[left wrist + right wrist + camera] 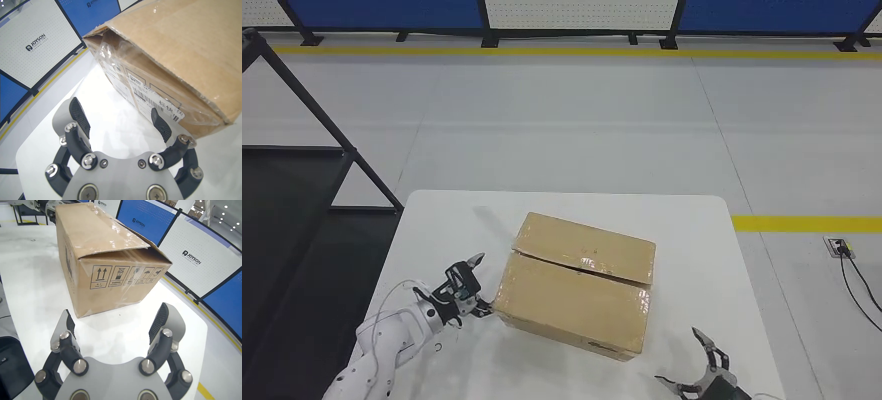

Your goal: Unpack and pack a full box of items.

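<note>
- My left gripper [115, 108]: jaws spread, nothing held. It sits low over the table [442, 225] at the box's labelled end, with 1 pad [160, 126] just beside the label [157, 102]. I can't tell if it touches.
- My right gripper [115, 309]: also spread and empty, near the table's front-right corner. It faces the box's other end and is apart from it.
- The box [572, 300] is mid-table, upright and skewed against the table edges. Its 2 top flaps [94, 226] are down, with 1 seam [582, 270] running lengthwise under clear tape [121, 232].
- Handling, my read:
  - The task says it is full, so I expect it to be heavy.
  - Cardboard should be stiff at corners and edges, while the panels will flex.
  - The glossy tape looks slippery, so I'd avoid pinching on it.
  - The body looks too wide for 1 gripper to span.
- Where to grab: at both ends the flap lip stands slightly proud, with a gap under it. The tape there is crinkled and lifting [105, 53]. I'd pinch a flap edge near a corner and brace the box with the other gripper so it doesn't slide.
- Room near me:
  - There are bare strips of tabletop on both sides of the box.
  - The right edge is close to my right gripper, so there's little margin there.
- Room farther out:
  - A narrower bare band lies behind the box.
  - The far table edge drops to floor.
  - A black frame [302, 100] stands off the left side.
  - A yellow line [802, 223] and blue panels [382, 12] lie well beyond.
</note>
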